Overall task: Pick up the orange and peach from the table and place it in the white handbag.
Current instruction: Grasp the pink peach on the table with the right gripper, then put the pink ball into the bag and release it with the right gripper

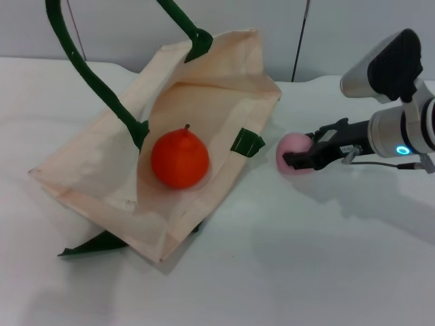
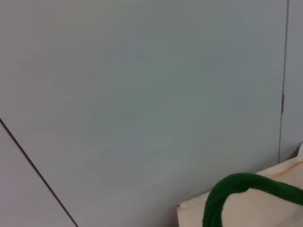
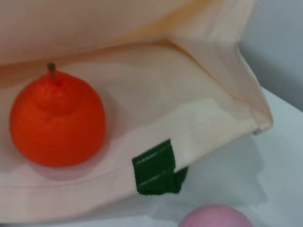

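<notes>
The white handbag [image 1: 95, 170] lies on the table with its mouth lifted open toward the right. The orange [image 1: 179, 158] rests inside that opening on the lower cloth panel, also seen in the right wrist view as the orange [image 3: 57, 124] on the handbag [image 3: 199, 90]. Just right of the bag's mouth, the pink peach [image 1: 291, 144] sits between the black fingers of my right gripper [image 1: 300, 153], which is closing on it. The peach [image 3: 215, 217] shows at the edge of the right wrist view. My left gripper is out of view.
One dark green strap [image 1: 88, 68] rises from the bag up past the picture's top; the strap [image 2: 236, 187] also shows in the left wrist view. A green tab [image 1: 247, 143] marks the bag's near rim. White table [image 1: 306, 258] spreads in front and to the right.
</notes>
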Robot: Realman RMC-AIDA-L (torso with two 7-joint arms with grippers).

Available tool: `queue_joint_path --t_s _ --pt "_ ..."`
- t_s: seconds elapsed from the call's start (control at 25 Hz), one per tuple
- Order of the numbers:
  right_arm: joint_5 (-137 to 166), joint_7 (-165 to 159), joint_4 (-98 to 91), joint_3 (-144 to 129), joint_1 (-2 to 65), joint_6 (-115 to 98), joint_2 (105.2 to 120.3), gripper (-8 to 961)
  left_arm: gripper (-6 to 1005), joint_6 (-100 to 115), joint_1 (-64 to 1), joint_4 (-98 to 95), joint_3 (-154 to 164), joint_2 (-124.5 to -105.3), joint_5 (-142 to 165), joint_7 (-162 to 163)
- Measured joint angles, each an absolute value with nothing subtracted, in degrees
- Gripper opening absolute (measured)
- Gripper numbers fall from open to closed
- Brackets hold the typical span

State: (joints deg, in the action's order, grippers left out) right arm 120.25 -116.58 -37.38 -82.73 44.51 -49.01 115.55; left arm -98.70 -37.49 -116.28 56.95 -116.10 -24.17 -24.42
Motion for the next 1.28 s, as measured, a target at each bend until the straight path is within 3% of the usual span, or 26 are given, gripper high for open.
queue_joint_path --t_s 0.6,1.28 --pt "110.0 -114.7 -59.6 -85.0 36.0 -55.2 115.9 575 109 -99.2 -37.7 -116.3 57.0 -116.11 -24.1 -24.6" --pt "98.2 -103.2 -45.6 -95.0 45.4 -41.0 116.02 569 109 -98.9 -40.9 -116.0 59.8 -116.37 -25.6 -23.8"
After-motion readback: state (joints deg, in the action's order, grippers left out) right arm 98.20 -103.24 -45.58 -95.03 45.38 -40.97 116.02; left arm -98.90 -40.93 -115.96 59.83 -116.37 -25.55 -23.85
